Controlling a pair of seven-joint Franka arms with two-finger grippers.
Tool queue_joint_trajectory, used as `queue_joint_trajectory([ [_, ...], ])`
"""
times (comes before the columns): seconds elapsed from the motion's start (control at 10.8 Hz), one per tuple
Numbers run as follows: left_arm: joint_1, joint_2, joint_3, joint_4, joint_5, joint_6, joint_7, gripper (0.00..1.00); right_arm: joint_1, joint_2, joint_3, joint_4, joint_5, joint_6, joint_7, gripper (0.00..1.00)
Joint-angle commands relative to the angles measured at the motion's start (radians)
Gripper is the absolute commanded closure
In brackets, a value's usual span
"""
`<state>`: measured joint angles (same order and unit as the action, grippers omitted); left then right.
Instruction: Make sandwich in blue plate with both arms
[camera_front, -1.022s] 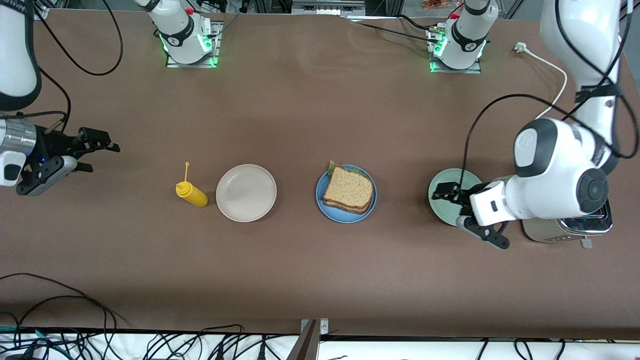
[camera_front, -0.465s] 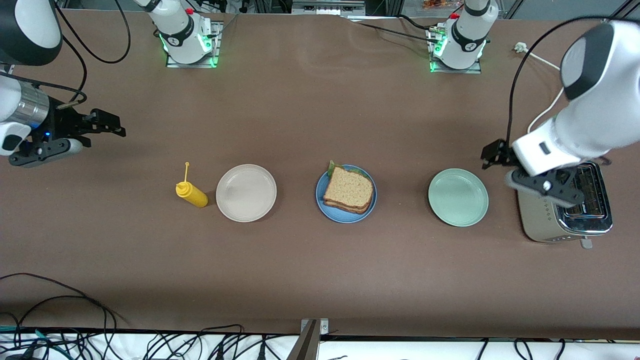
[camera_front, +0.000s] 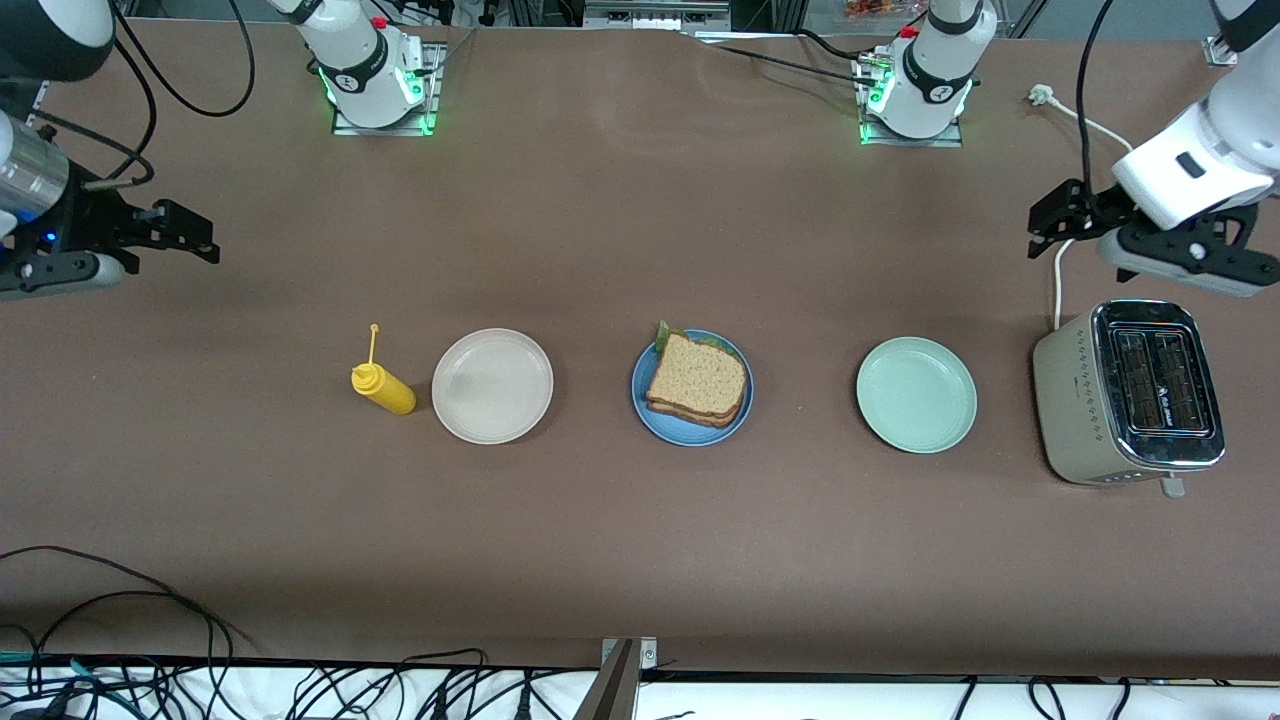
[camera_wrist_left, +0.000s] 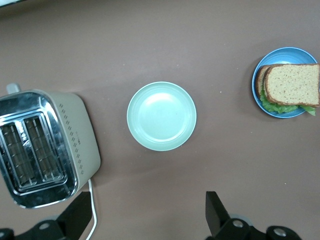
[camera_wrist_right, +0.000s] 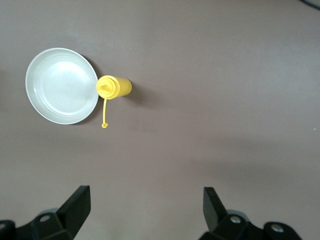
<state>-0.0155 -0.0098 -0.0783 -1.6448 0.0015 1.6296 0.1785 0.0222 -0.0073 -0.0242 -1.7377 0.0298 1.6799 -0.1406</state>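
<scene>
The sandwich (camera_front: 697, 380), two brown toast slices with green lettuce (camera_front: 665, 338) peeking out, lies on the blue plate (camera_front: 668, 428) mid-table. In the left wrist view, the sandwich (camera_wrist_left: 292, 82) and blue plate (camera_wrist_left: 287, 52) sit at the frame's edge. My left gripper (camera_front: 1085, 240) hovers open and empty over the toaster's cord at the left arm's end; its fingers frame bare table (camera_wrist_left: 145, 215). Over bare table at the right arm's end, my right gripper (camera_front: 150, 250) is also open and empty (camera_wrist_right: 145, 205).
A pale mint plate (camera_front: 916, 394) sits between the blue plate and a silver toaster (camera_front: 1130, 395), whose white cord (camera_front: 1055, 285) runs toward the bases. A beige plate (camera_front: 492, 385) and a yellow squeeze bottle (camera_front: 383, 388) stand toward the right arm's end.
The left gripper has drawn back from over the mint plate, past the toaster, to the table's end. The right gripper has moved toward the base side. Both stayed open.
</scene>
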Motion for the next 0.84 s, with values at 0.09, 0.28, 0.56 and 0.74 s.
queue_joint_trajectory([
  [0.09,0.006,-0.030,-0.006,-0.026,0.017,-0.051,-0.063,0.00,-0.005,-0.057,0.000,-0.022,-0.014,-0.020,0.012,0.00],
  [0.28,-0.001,-0.030,-0.005,-0.012,0.021,-0.066,-0.073,0.00,-0.005,-0.054,-0.003,0.022,-0.016,-0.019,0.012,0.00],
  [0.56,-0.006,-0.024,-0.006,-0.010,0.021,-0.068,-0.073,0.00,-0.008,-0.051,-0.006,0.059,-0.011,-0.022,-0.010,0.00],
  [0.74,-0.001,-0.007,-0.005,0.008,0.023,-0.074,-0.073,0.00,-0.008,-0.049,-0.028,0.063,-0.014,-0.022,-0.019,0.00],
])
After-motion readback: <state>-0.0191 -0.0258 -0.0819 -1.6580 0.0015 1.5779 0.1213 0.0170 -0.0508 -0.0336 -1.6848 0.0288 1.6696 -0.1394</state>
